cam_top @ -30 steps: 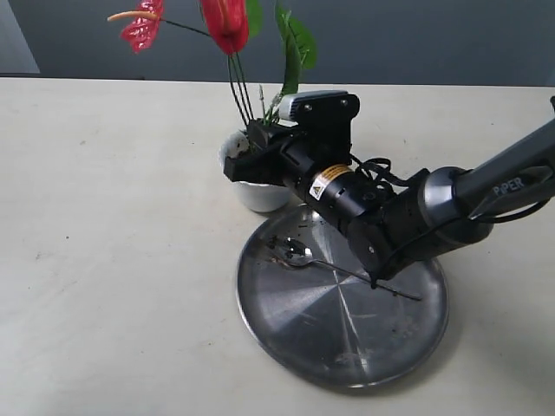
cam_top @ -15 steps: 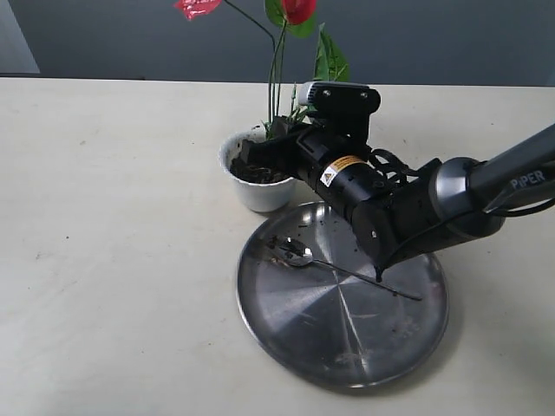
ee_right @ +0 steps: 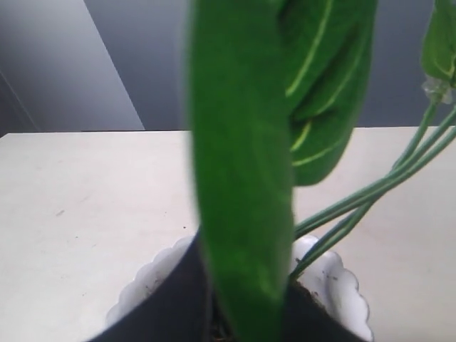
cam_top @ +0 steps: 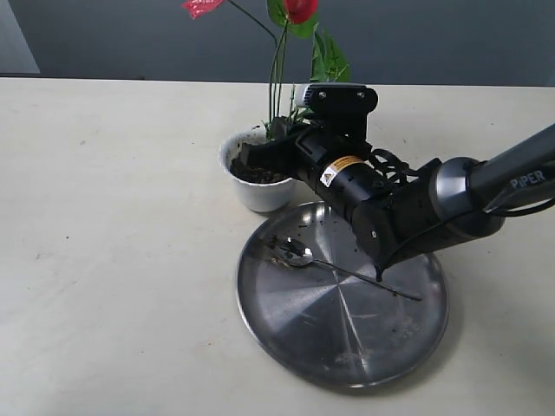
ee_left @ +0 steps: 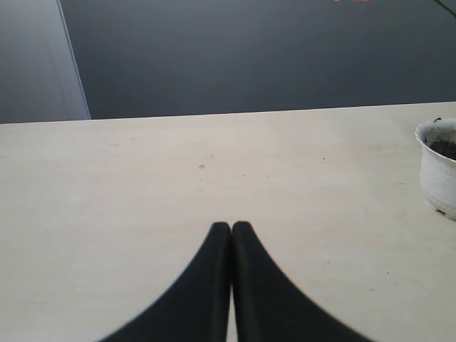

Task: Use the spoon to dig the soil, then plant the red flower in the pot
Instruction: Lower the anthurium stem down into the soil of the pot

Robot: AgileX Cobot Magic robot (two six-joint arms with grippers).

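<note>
The white scalloped pot (cam_top: 258,192) stands just behind the steel plate, with dark soil (cam_top: 253,173) inside. My right gripper (cam_top: 258,156) reaches over the pot's rim, shut on the base of the red flower (cam_top: 298,9), whose stems (cam_top: 277,78) rise nearly upright from the pot. In the right wrist view a broad green leaf (ee_right: 246,178) hides the gap of my right gripper (ee_right: 246,313) above the pot (ee_right: 342,285). The spoon (cam_top: 299,254) lies on the plate. My left gripper (ee_left: 231,226) is shut and empty over bare table, with the pot (ee_left: 436,171) far off to one side.
The large round steel plate (cam_top: 286,338) lies in front of the pot, with soil crumbs scattered on it. The right arm (cam_top: 408,217) stretches across the plate's back half. A dark wall runs behind the table's far edge (cam_top: 130,80).
Since a second ago the right gripper has shifted right over the pot and swung the flower from leaning left to nearly upright. In the last half second almost nothing moved.
</note>
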